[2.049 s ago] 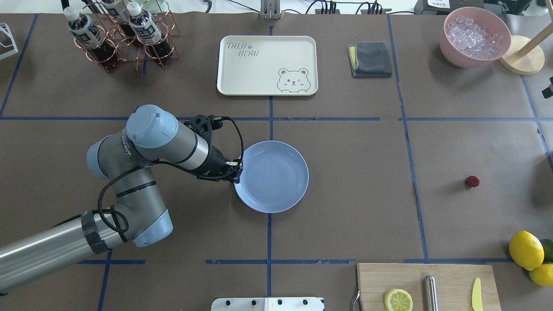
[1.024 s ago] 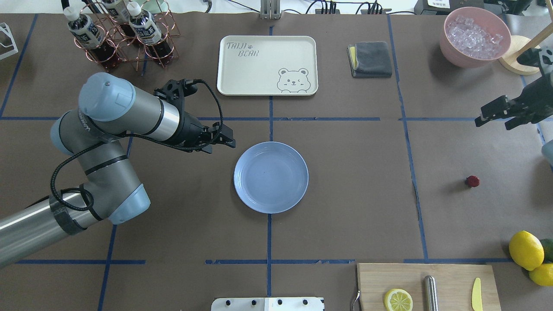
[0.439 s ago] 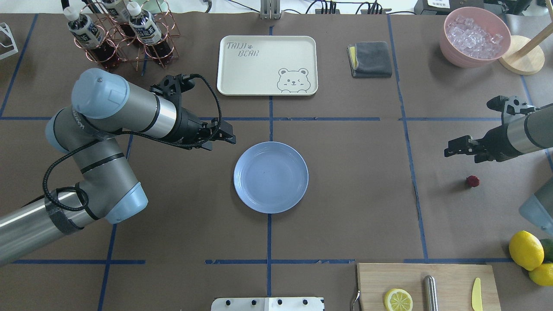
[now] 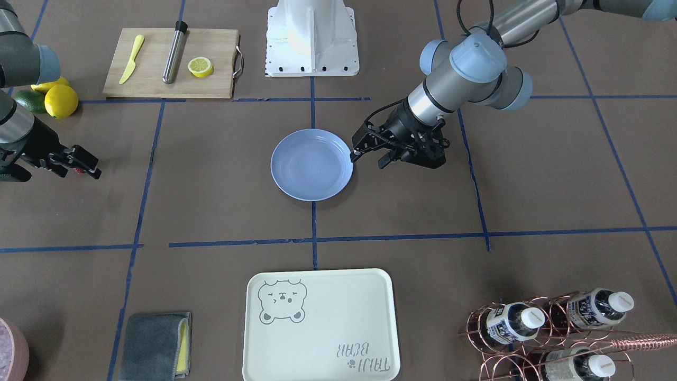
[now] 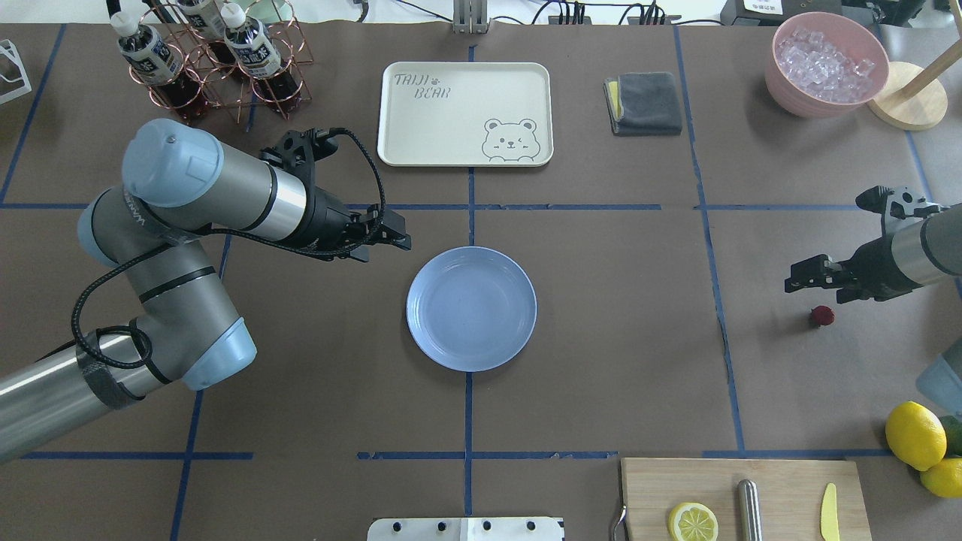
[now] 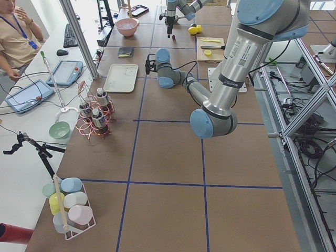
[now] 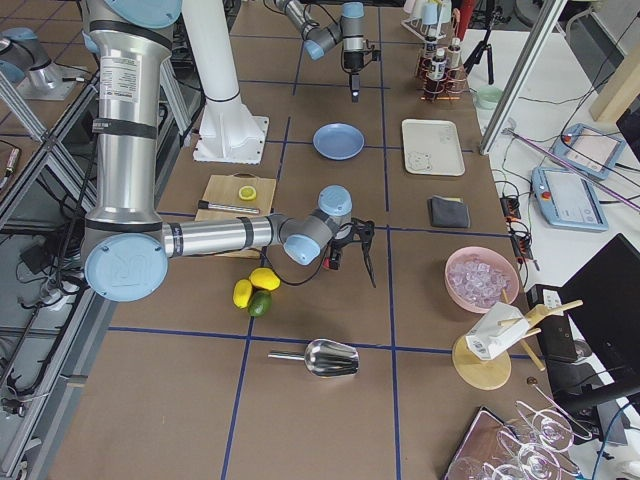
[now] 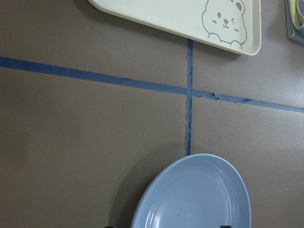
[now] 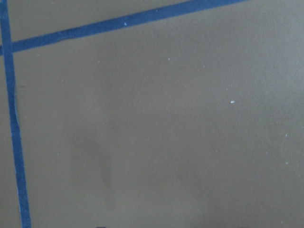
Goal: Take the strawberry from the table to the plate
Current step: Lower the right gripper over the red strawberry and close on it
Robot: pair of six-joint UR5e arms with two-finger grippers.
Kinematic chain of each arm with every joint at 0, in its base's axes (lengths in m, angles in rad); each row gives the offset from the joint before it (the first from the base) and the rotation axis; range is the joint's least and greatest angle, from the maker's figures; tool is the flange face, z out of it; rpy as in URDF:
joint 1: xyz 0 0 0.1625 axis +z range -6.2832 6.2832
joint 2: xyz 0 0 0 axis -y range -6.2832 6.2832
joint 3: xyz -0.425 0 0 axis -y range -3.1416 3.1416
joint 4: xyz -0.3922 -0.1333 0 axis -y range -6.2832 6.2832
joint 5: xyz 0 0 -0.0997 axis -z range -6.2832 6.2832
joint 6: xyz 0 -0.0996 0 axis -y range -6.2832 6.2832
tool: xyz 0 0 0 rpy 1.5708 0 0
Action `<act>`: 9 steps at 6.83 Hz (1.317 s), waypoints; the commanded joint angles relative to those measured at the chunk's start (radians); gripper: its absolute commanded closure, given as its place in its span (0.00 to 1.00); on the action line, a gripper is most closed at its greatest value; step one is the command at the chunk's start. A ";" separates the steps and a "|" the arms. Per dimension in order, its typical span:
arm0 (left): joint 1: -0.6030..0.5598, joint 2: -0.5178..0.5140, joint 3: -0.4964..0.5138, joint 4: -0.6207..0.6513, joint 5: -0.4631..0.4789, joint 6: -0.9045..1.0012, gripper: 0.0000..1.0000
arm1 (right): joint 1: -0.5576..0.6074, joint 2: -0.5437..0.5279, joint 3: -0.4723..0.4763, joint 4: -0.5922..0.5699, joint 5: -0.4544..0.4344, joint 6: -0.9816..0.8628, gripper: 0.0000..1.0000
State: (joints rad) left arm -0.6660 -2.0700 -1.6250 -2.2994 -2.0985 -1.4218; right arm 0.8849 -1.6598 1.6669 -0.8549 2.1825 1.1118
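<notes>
Right gripper: jaws spread, empty, just beside tiny dark red strawberry on brown paper-covered table. Left gripper: jaws spread, empty, near round glossy pale blue plate.

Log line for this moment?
right tool: open, near strawberry | strawberry: on table | left tool: open, beside plate | plate: empty

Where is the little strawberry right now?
In the overhead view, the strawberry sits on the table towards its right side, close beside the right pincer and far to the right of the blue plate.
</notes>
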 commanded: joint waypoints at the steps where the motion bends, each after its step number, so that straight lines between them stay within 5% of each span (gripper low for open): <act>1: 0.000 0.001 -0.003 0.000 0.000 0.000 0.20 | -0.056 -0.003 0.042 -0.120 0.002 -0.019 0.05; 4: 0.000 -0.001 -0.004 0.000 0.034 0.000 0.20 | -0.057 -0.003 0.051 -0.173 0.002 -0.087 0.12; 8: 0.000 0.001 -0.021 0.000 0.035 -0.022 0.17 | -0.037 -0.005 0.051 -0.173 0.000 -0.089 0.52; 9: 0.000 0.001 -0.021 0.000 0.035 -0.022 0.17 | -0.038 -0.005 0.051 -0.173 0.000 -0.089 0.53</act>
State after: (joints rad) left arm -0.6658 -2.0696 -1.6445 -2.2994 -2.0633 -1.4411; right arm 0.8459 -1.6649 1.7180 -1.0278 2.1829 1.0233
